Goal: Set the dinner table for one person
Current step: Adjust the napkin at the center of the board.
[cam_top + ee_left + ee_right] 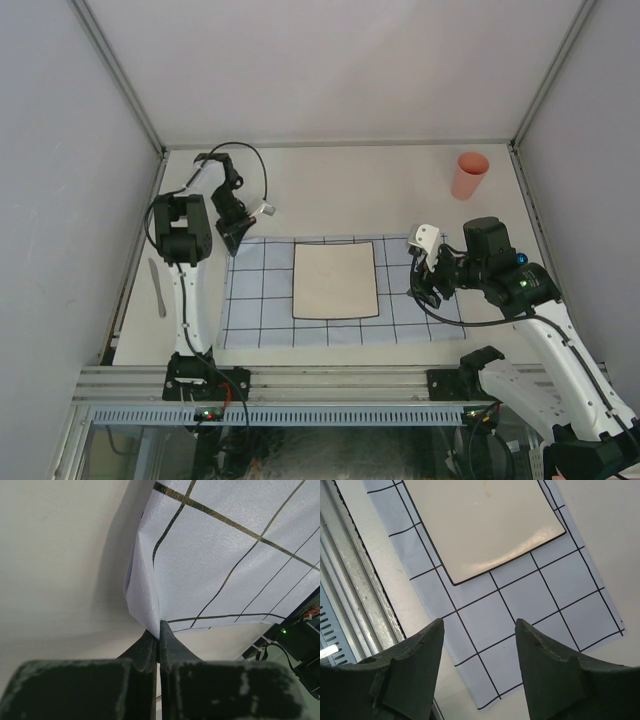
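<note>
My left tool (159,629) is pressed together, pinching the far left corner of the blue checked cloth (225,570). My right tool (479,625) hangs spread above the cloth's right side. The off-white bench (350,190) lies under both arms, carrying the cloth, a square plate (335,280) on it, and a pink cup (469,176) far right.

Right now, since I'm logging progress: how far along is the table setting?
Done: the grid cloth lies on the dinner table with the square plate on it. In hand: the left gripper is shut on the cloth's far-left corner; the right gripper hangs open over its right side. Left: the pink cup and grey utensil sit off the cloth.
</note>
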